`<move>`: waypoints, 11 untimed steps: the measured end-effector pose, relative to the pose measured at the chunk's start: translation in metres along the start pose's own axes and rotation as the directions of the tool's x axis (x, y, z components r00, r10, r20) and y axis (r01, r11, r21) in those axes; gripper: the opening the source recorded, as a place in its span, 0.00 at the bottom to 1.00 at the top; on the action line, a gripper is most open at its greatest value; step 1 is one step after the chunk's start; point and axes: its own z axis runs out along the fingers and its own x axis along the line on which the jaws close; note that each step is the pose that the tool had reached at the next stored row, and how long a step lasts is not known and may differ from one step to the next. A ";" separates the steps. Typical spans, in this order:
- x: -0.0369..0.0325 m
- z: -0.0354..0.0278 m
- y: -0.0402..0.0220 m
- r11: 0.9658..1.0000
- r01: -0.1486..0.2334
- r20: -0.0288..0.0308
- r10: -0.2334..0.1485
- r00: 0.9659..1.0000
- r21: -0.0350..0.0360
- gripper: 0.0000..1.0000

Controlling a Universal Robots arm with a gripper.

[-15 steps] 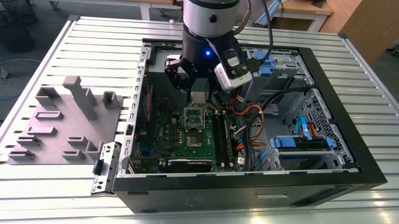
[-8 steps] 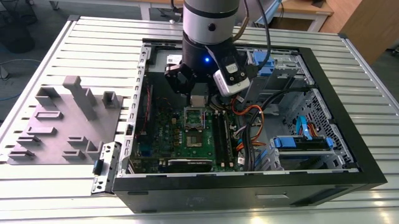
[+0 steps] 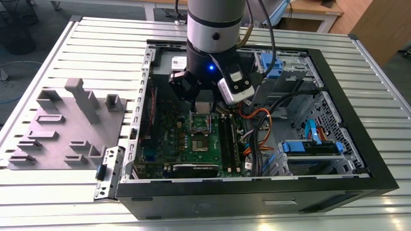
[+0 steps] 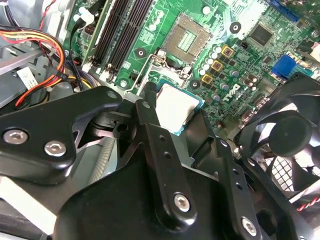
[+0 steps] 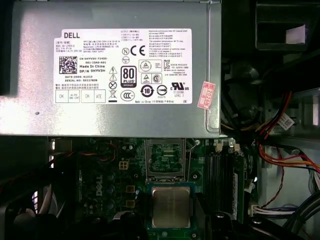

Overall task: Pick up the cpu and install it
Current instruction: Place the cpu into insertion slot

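In the second wrist view the edge of the cpu [image 4: 176, 102] farthest from the open socket [image 4: 187, 37] shows between the black fingers. The fan [image 4: 287, 132], well apart from the socket, is cut by the picture's edge. In the first wrist view the cpu [image 5: 171, 206] has its edge farthest from the socket [image 5: 165, 159] in plain view between dark end effector parts. In the exterior view the cpu [image 3: 203, 109] beside the socket [image 3: 200, 124] is small but shows its edges.

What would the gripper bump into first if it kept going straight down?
Likely the motherboard, near the socket. The gripper holds the cpu, so the cpu would touch first. Depth is hard to judge.
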 end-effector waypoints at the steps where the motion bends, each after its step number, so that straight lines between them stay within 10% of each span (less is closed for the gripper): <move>1: 0.0000 0.0000 0.0000 1.000 0.000 0.000 0.000 1.000 0.000 0.47; 11: 0.0010 0.0033 -0.0001 1.000 0.000 0.001 0.000 1.000 0.000 0.47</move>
